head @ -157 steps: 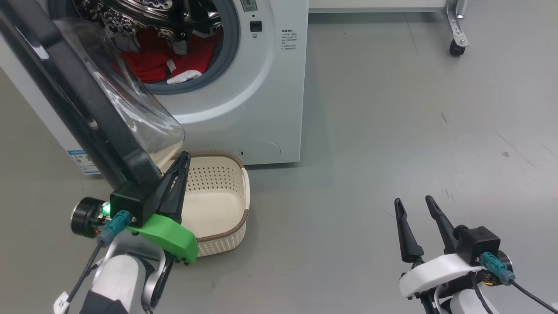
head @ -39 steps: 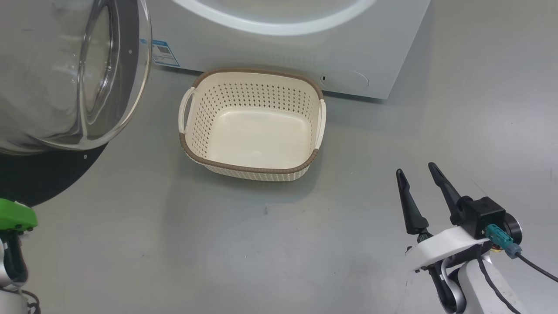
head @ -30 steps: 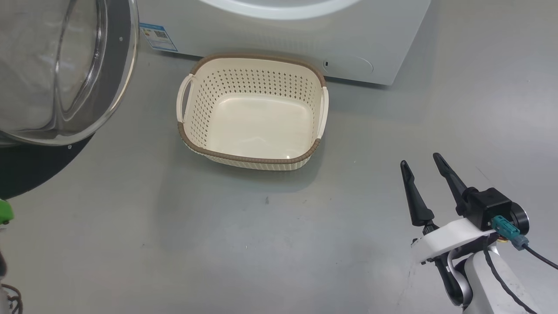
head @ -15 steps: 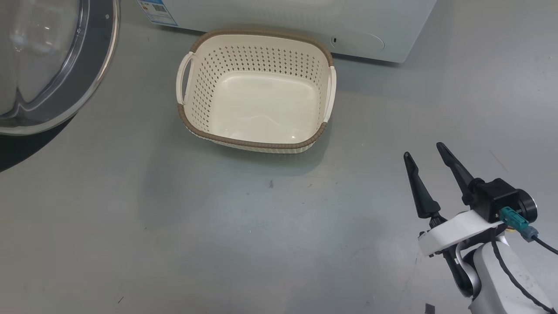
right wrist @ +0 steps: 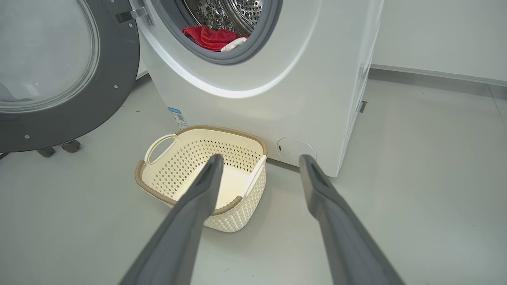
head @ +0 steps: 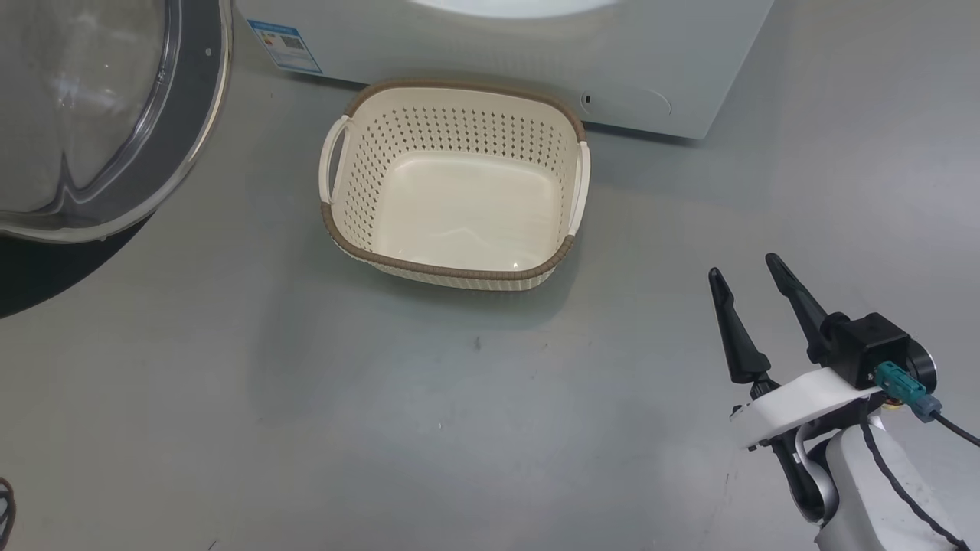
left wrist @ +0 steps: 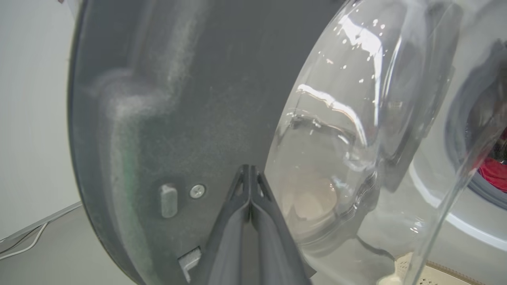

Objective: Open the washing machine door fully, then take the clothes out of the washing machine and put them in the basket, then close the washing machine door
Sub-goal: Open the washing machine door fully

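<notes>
The washing machine [right wrist: 317,79] stands with its door [right wrist: 115,87] swung wide to the left, the glass bowl facing out. Red clothes [right wrist: 210,37] lie at the drum's front lip, and a red patch of the clothes [left wrist: 493,174] shows through the glass. The empty basket [head: 452,272] sits on the floor right before the machine [head: 536,46]. My left gripper [left wrist: 249,168] is shut, its tips close to the door's dark inner face [left wrist: 178,99]; I cannot tell if they touch. My right gripper [head: 741,265] hangs open and empty, right of the basket [right wrist: 158,194].
Bare grey floor spreads around the basket and to the right of the machine. Two small dark casters [right wrist: 55,149] stand on the floor under the open door [head: 191,115]. A pale wall with a skirting board [right wrist: 435,73] runs behind the machine.
The head camera has shifted, so the basket sits a little lower in view. The door stands much wider than five seconds ago, and the left arm's green cover has left the head view.
</notes>
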Available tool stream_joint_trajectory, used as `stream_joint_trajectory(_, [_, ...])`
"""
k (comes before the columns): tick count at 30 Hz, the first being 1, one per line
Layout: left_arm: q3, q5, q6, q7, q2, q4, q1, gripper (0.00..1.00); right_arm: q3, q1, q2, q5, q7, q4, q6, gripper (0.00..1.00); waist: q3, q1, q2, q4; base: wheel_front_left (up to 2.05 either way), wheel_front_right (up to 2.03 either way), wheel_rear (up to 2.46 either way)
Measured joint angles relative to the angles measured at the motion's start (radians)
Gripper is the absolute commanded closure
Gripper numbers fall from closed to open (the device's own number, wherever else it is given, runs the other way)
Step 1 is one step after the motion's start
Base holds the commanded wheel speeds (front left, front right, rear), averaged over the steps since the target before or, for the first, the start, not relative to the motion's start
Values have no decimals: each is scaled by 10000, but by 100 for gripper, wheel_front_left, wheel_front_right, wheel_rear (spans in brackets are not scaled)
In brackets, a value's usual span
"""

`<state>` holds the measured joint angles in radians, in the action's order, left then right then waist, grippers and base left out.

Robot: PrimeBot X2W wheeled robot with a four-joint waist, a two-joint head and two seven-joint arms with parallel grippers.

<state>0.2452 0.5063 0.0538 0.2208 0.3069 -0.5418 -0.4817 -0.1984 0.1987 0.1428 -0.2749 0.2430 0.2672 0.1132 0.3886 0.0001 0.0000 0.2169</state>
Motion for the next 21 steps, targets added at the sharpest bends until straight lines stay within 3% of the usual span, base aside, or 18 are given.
stream_joint_trajectory(21, [-1528, -988, -610, 96, -510, -217, 1142, 100, 265, -126, -560, -723, 19, 639, 2, 0, -1927, 0, 0, -582, 0, 0, 0])
